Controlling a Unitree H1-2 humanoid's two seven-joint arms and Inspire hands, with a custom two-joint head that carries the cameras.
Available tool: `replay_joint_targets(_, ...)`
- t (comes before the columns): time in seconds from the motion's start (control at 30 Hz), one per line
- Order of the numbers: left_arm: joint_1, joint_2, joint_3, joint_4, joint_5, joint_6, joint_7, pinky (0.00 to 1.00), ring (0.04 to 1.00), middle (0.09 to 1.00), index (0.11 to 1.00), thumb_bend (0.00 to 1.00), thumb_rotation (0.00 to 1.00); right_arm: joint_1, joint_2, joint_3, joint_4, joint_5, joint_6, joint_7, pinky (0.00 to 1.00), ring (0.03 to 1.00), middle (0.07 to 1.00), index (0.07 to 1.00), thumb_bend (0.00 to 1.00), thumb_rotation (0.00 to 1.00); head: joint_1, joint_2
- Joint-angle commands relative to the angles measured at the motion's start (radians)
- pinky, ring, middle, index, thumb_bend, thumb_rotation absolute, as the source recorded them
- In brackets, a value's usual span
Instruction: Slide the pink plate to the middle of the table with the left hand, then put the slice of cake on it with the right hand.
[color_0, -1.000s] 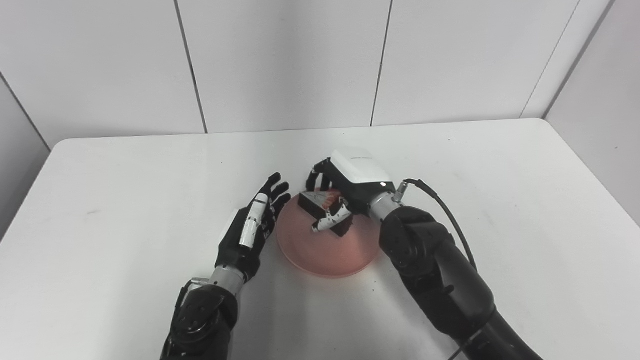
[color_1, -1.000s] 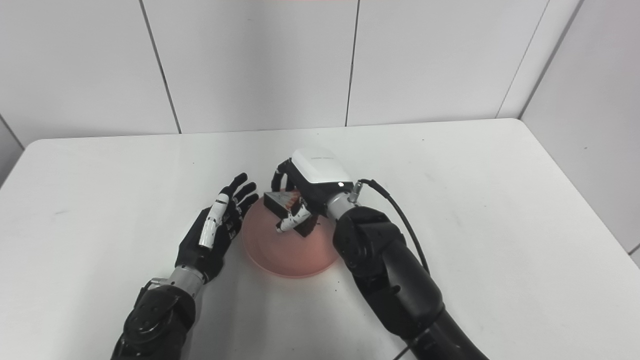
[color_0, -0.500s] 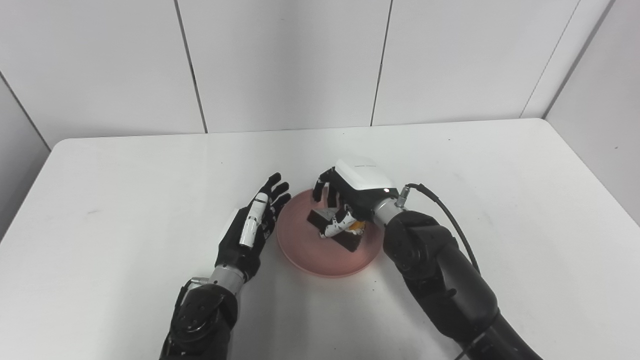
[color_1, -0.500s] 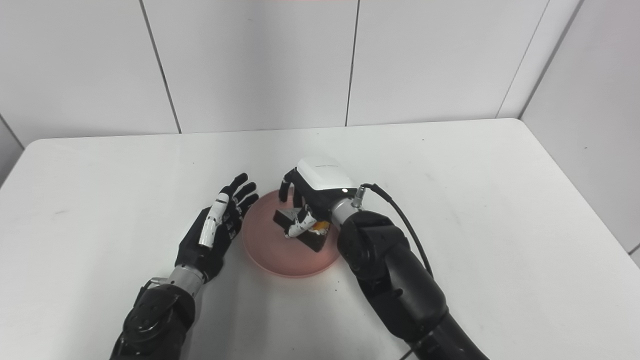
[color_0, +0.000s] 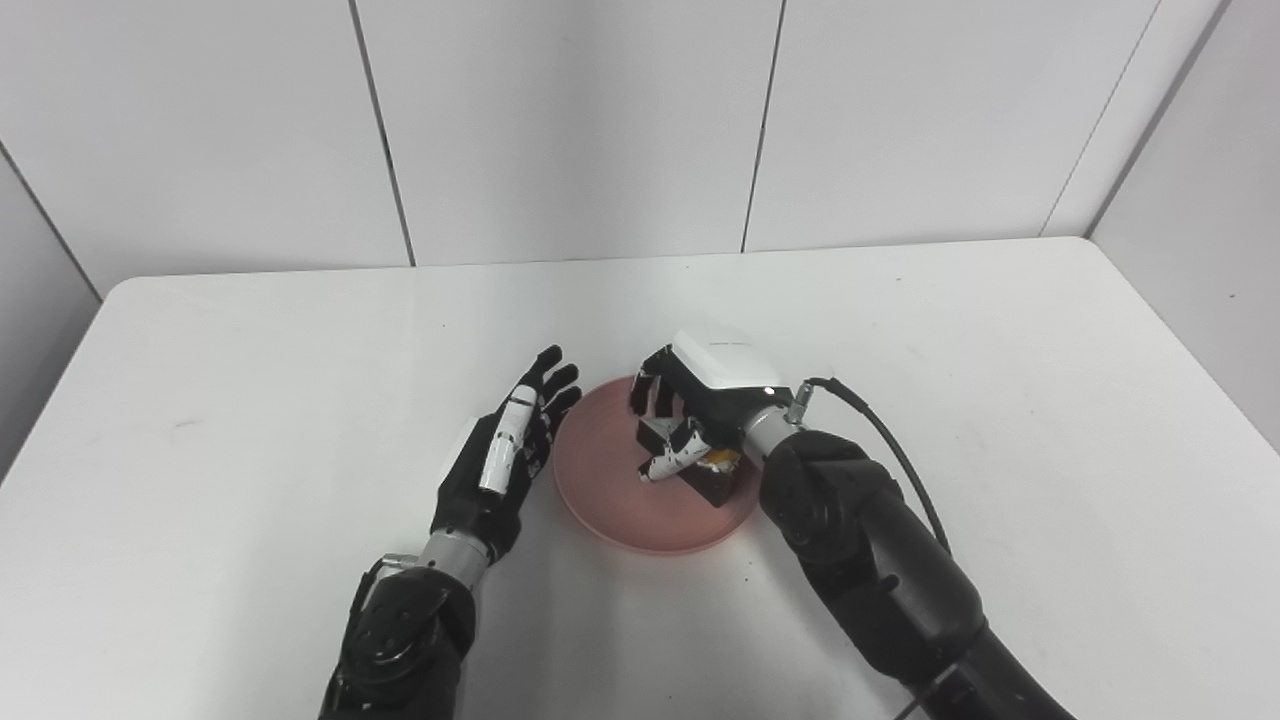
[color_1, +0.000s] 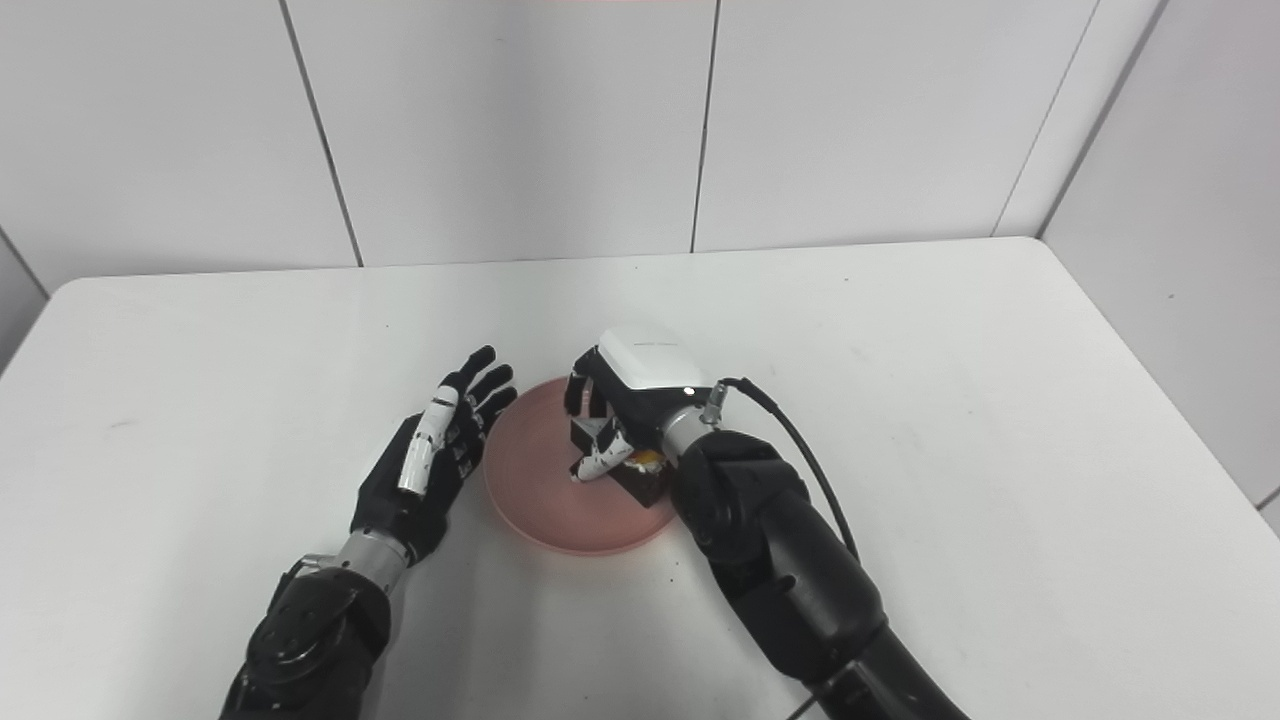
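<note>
The pink plate (color_0: 610, 495) lies near the middle of the white table. The slice of cake (color_0: 716, 478), dark with an orange top, rests on the plate's right part; it also shows in the right eye view (color_1: 646, 480). My right hand (color_0: 700, 405) is over the cake with fingers and thumb curled around it, hiding most of it. My left hand (color_0: 505, 450) is open with its palm turned towards the plate, its fingers by the plate's left rim; I cannot tell if they touch it.
The white table (color_0: 250, 400) has its back edge against a white panelled wall. A black cable (color_0: 880, 440) runs along my right forearm. Nothing else stands on the table.
My right hand has come down and a little towards me with the cake, from above the plate's far rim onto its right part. The left hand and the plate have stayed still.
</note>
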Motion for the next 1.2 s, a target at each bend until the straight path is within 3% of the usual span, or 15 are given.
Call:
replay_joint_targets(0.0,0.008,-0.006,-0.01,0.022,0.01,0.04,-0.001,0.96,0.936,0.942,0.929,0.35,1.0,-0.004,0.0,0.009,-0.011,0.008,-0.021,-0.002,0.19,0.274,0.471,0.488,0.53,0.0,0.001,0.0)
replay_joint_targets(0.2,0.008,-0.01,-0.009,0.018,0.012,0.047,0.005,0.95,0.936,0.94,0.929,0.34,1.0,-0.002,-0.006,0.018,-0.042,-0.009,-0.023,-0.016,0.18,0.268,0.474,0.486,0.53,0.0,0.002,-0.001)
replay_joint_targets(0.27,0.008,-0.009,-0.011,0.017,0.014,0.049,0.005,0.95,0.936,0.943,0.928,0.35,1.0,-0.009,-0.017,0.031,-0.064,-0.038,-0.02,-0.005,0.26,0.365,0.508,0.586,0.69,0.28,0.002,-0.001)
replay_joint_targets(0.33,0.008,-0.008,-0.011,0.016,0.014,0.05,0.004,0.95,0.936,0.943,0.928,0.35,1.0,-0.013,-0.024,0.04,-0.079,-0.06,-0.018,0.005,0.27,0.387,0.516,0.61,0.73,0.35,0.002,-0.001)
replay_joint_targets(0.37,0.01,-0.011,-0.007,0.011,0.008,0.054,0.007,0.95,0.937,0.946,0.928,0.35,1.0,-0.019,-0.03,0.047,-0.101,-0.08,-0.018,0.016,0.38,0.517,0.627,0.634,0.76,0.43,0.002,-0.001)
replay_joint_targets(0.4,0.011,-0.015,-0.003,0.009,0.002,0.056,0.008,0.95,0.936,0.941,0.922,0.35,1.0,-0.023,-0.034,0.049,-0.124,-0.094,-0.018,0.026,0.43,0.572,0.675,0.664,0.79,0.54,0.0,-0.002)
replay_joint_targets(0.43,0.012,-0.018,0.0,0.008,-0.002,0.057,0.009,0.95,0.935,0.938,0.918,0.34,1.0,-0.025,-0.036,0.049,-0.14,-0.104,-0.018,0.034,0.4,0.535,0.653,0.703,0.82,0.65,0.0,-0.003)
replay_joint_targets(0.53,0.011,-0.022,0.004,0.014,-0.006,0.05,0.006,0.96,0.937,0.938,0.916,0.34,1.0,-0.027,-0.035,0.039,-0.174,-0.109,-0.017,0.054,0.39,0.512,0.654,0.755,0.85,0.77,0.0,-0.004)
replay_joint_targets(0.57,0.01,-0.022,0.005,0.019,-0.007,0.044,0.003,0.97,0.938,0.94,0.917,0.34,1.0,-0.028,-0.035,0.031,-0.199,-0.102,-0.017,0.065,0.42,0.527,0.677,0.781,0.87,0.83,0.0,-0.004)
replay_joint_targets(0.6,0.009,-0.022,0.005,0.022,-0.006,0.041,0.002,0.97,0.941,0.944,0.92,0.34,1.0,-0.03,-0.036,0.022,-0.225,-0.095,-0.017,0.08,0.51,0.582,0.721,0.811,0.9,0.89,0.001,-0.003)
replay_joint_targets(0.67,0.009,-0.022,0.005,0.025,-0.006,0.038,-0.001,0.97,0.942,0.945,0.92,0.34,1.0,-0.037,-0.042,0.01,-0.272,-0.092,-0.018,0.116,0.54,0.602,0.736,0.822,0.91,0.92,0.0,-0.003)
replay_joint_targets(0.73,0.009,-0.021,0.005,0.025,-0.006,0.035,-0.004,0.98,0.946,0.948,0.924,0.33,1.0,-0.048,-0.047,0.001,-0.32,-0.101,-0.013,0.158,0.49,0.594,0.742,0.851,0.93,0.98,-0.002,-0.003)
replay_joint_targets(0.87,0.011,-0.017,0.003,0.019,-0.002,0.036,-0.009,0.98,0.945,0.946,0.924,0.34,1.0,-0.055,-0.039,-0.023,-0.367,-0.109,-0.009,0.199,0.49,0.68,0.813,0.9,0.93,1.0,-0.003,-0.004)
replay_joint_targets(1.07,0.013,-0.013,0.004,0.014,0.0,0.047,-0.009,0.97,0.941,0.944,0.922,0.34,1.0,-0.053,-0.027,-0.085,-0.406,-0.058,-0.016,0.194,0.51,0.731,0.876,0.947,0.92,1.0,-0.007,-0.005)
replay_joint_targets(1.17,0.015,-0.013,0.007,0.009,0.0,0.049,-0.005,0.97,0.938,0.941,0.92,0.34,1.0,-0.023,-0.009,-0.144,-0.401,-0.004,-0.019,0.128,0.54,0.772,0.908,0.969,0.89,1.0,-0.007,-0.007)
